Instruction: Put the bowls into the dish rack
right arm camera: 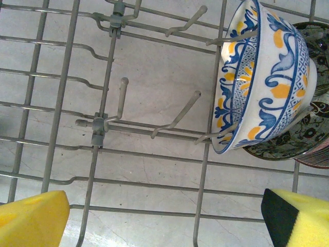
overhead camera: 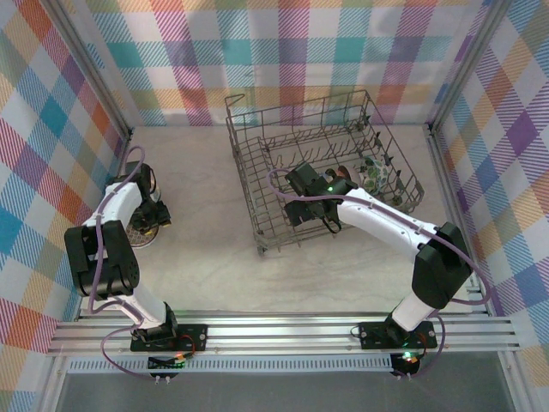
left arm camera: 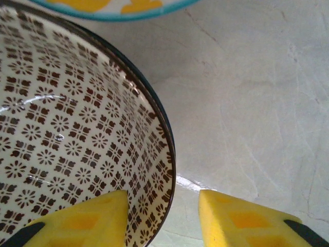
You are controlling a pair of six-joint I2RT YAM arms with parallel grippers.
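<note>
Left gripper [left arm camera: 162,206]: fingers either side of brown-flower bowl [left arm camera: 67,128] rim, one in, one out. Small gap outside, not squeezing yet. Bowl sits on table [left arm camera: 247,103], well left of dish rack [overhead camera: 257,154]. Thin rim hold: bowl may slip or tip. Orange-teal bowl [left arm camera: 113,5] near, might get bumped.

Right gripper [right arm camera: 164,218]: spread wide, empty, inside rack. Blue-yellow bowl [right arm camera: 267,77] stands on edge between tines. Knock could topple it.

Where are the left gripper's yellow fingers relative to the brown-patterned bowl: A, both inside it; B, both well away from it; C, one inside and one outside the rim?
C: the left gripper straddles the rim of the brown-patterned bowl, one finger over its inside, the other over the table.
</note>
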